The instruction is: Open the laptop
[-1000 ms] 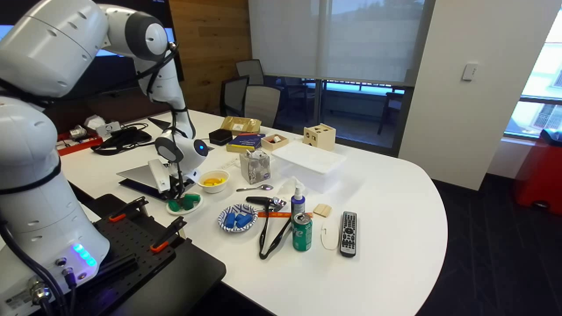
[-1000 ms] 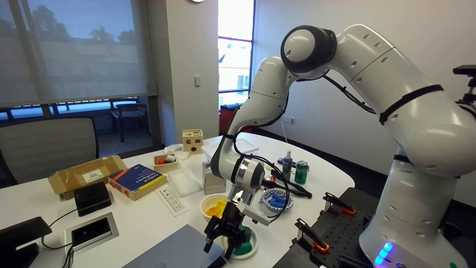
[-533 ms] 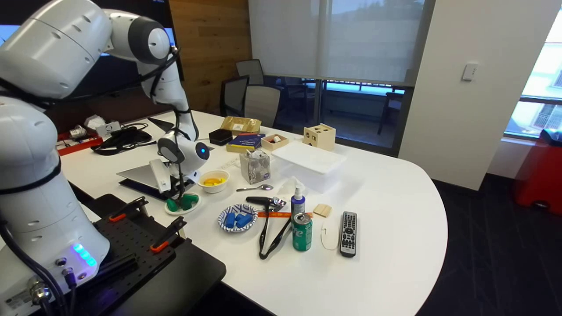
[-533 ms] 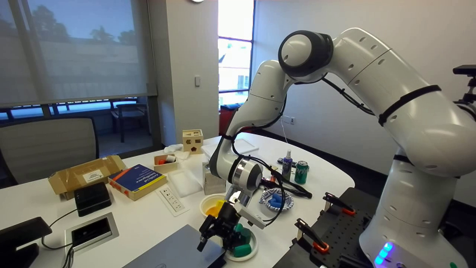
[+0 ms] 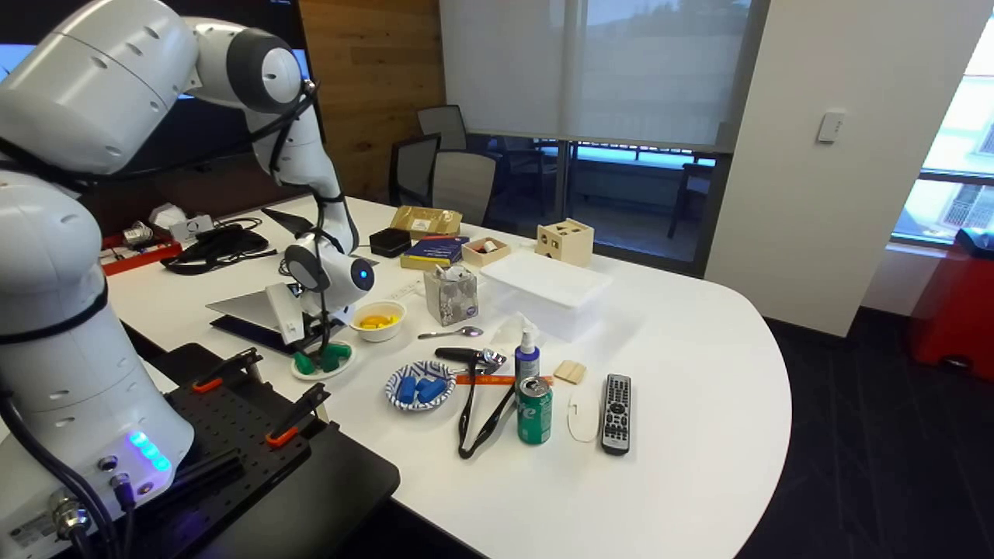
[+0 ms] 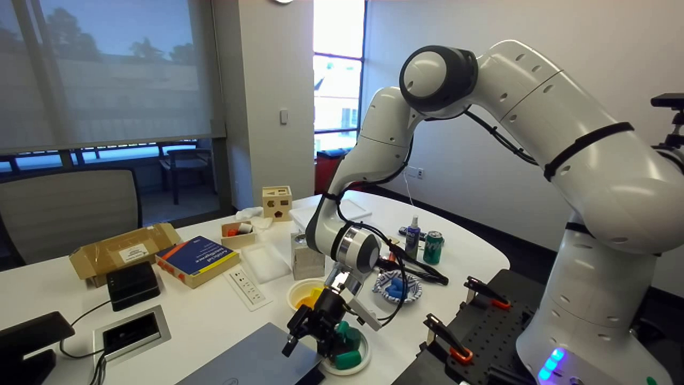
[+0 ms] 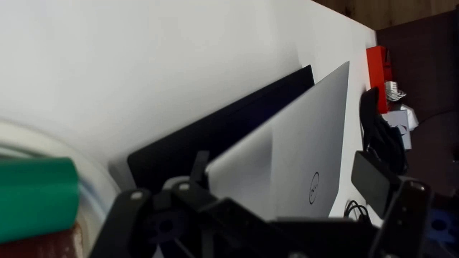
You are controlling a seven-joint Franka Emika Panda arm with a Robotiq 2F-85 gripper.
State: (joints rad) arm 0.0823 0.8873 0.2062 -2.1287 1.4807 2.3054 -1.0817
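The laptop (image 5: 248,312) is thin and grey. Its lid (image 7: 304,143) stands partly raised over the dark base (image 7: 229,123) in the wrist view, with the round logo facing me. In an exterior view, the lid (image 6: 262,355) shows at the bottom edge, cut off by the frame. My gripper (image 7: 287,170) is open. One finger (image 7: 201,161) is at the lid's near corner, in front of the gap between lid and base; I cannot tell if it touches. The other finger (image 7: 371,182) is on the lid's outer side, apart from it. The gripper (image 6: 307,347) hangs low between laptop and plate.
A white plate (image 5: 330,375) with green pieces is right beside the gripper and laptop corner. A bowl (image 5: 379,336) with yellow pieces stands behind it. A tissue box (image 5: 452,299) and spoon (image 5: 454,333) are farther off. A dark cable pile (image 5: 221,248) lies beyond the laptop.
The gripper has tilted and shifted from the plate side toward the laptop's lid over the last second. It is still moving slowly. Other objects look unmoved.
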